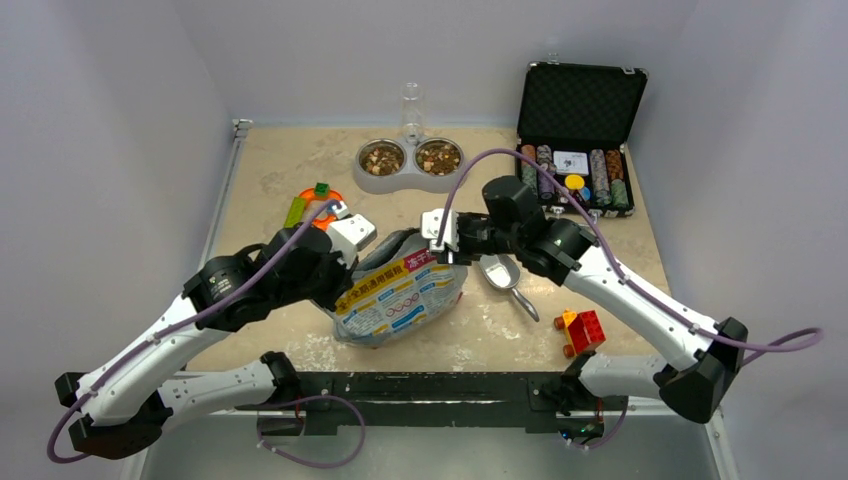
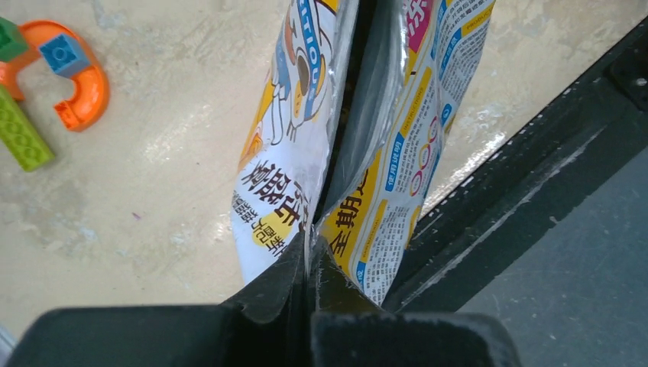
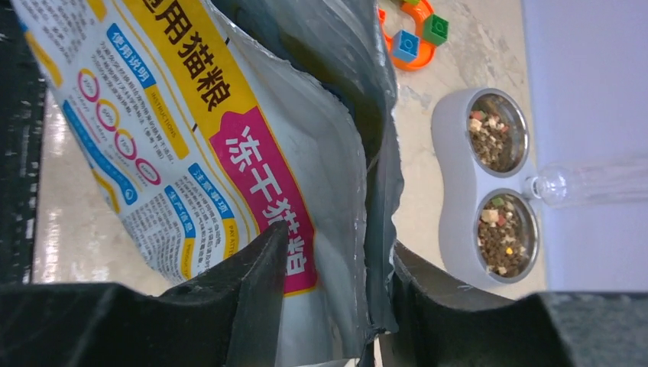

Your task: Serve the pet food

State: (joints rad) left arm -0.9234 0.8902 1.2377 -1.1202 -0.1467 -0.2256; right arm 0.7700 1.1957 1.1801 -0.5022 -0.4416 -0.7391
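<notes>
while the left claw [image 2: 309, 258] pinches the bag [image 2: 281, 153] — kibble [image 1: 383, 158] fills both bowls [image 1: 408, 185].

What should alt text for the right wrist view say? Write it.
The right pincer, jaws open, straddles both walls of an opened printed foil bag. Beyond it, a grey double bowl holds pet food, with an orange toy nearby.
</notes>
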